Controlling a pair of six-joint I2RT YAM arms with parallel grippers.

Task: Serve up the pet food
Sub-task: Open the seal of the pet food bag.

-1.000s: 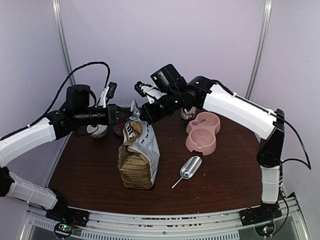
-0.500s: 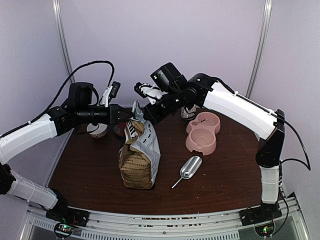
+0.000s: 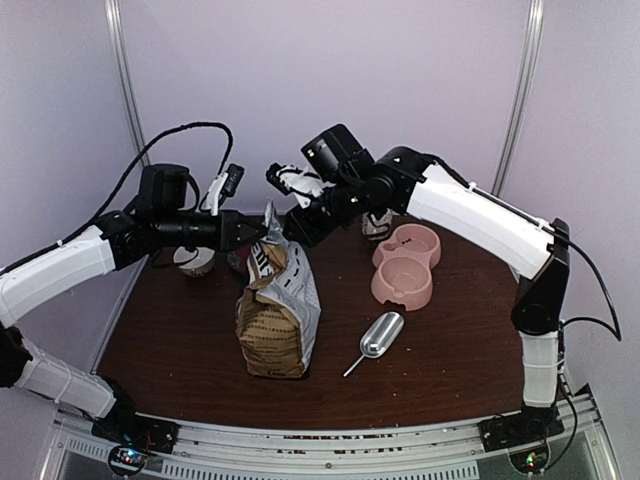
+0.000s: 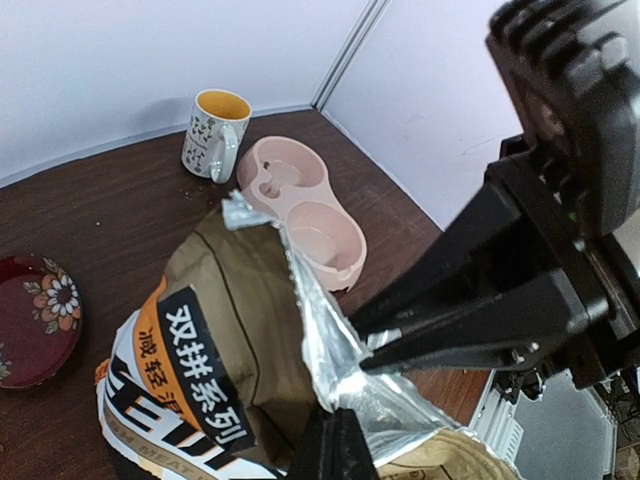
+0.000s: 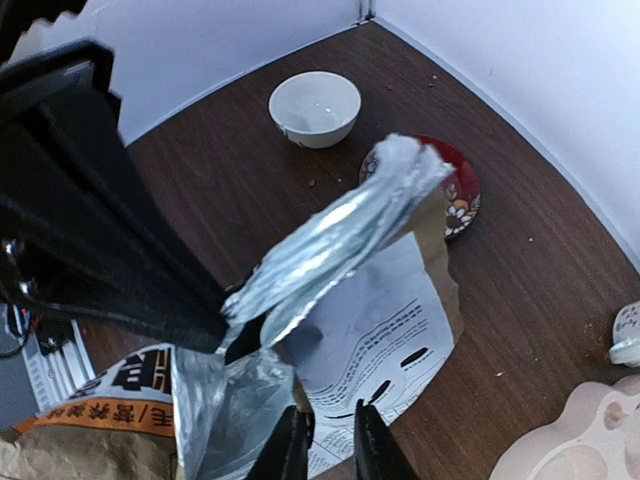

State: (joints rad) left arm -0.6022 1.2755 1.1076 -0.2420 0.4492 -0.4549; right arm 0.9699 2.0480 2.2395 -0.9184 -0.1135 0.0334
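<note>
Pet food bag (image 3: 275,315) upright; left gripper (image 4: 332,440) pinches its foil mouth, right gripper parted beside it.

On the brown table (image 3: 170,340), a pink double bowl (image 3: 404,266) sits right, a metal scoop (image 3: 380,336) nearer; a patterned mug (image 4: 212,135), red saucer (image 4: 35,320) and white bowl (image 5: 315,108) stand far.

Foil at the mouth of the bag (image 4: 200,330) hides whatever lies inside; the frame's lower edge crops its base. Only the tips of the left pincer (image 4: 334,435) show there. The right pincer (image 5: 328,425) does not bite the foil. The saucer (image 4: 35,320) is cut by the left edge. From above, the left arm (image 3: 60,270) masks part of the bowl (image 3: 195,262), the right arm (image 3: 470,215) part of the mug (image 3: 377,228).
</note>
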